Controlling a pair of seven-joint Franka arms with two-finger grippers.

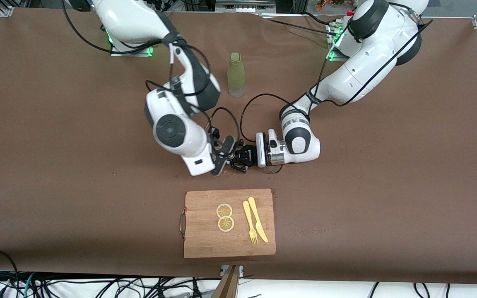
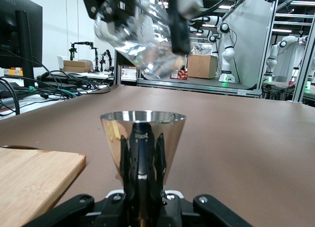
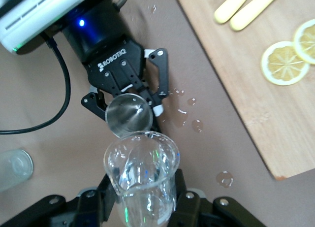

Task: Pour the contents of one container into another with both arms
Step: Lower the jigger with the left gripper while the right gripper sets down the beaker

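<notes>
My left gripper point(image 1: 241, 159) is low over the table's middle, shut on a shiny metal cone cup point(image 2: 142, 133) that it holds upright above the brown table. Black fingers point(image 2: 158, 153) clasp the cup's lower part on both sides. My right gripper point(image 3: 145, 200) is shut on a clear glass beaker point(image 3: 142, 178) with water in it. The beaker is tipped, its lip right over the metal cup point(image 3: 129, 114). From the left wrist, the beaker point(image 2: 142, 40) hangs tilted above the cup's mouth. In the front view the right gripper point(image 1: 222, 156) meets the left one.
Water drops point(image 3: 189, 113) lie on the table beside the cup. A wooden cutting board point(image 1: 205, 240) nearer the front camera carries two lemon slices point(image 1: 225, 217), a yellow fork and a knife point(image 1: 255, 219). A green bottle point(image 1: 236, 74) stands between the arms' bases.
</notes>
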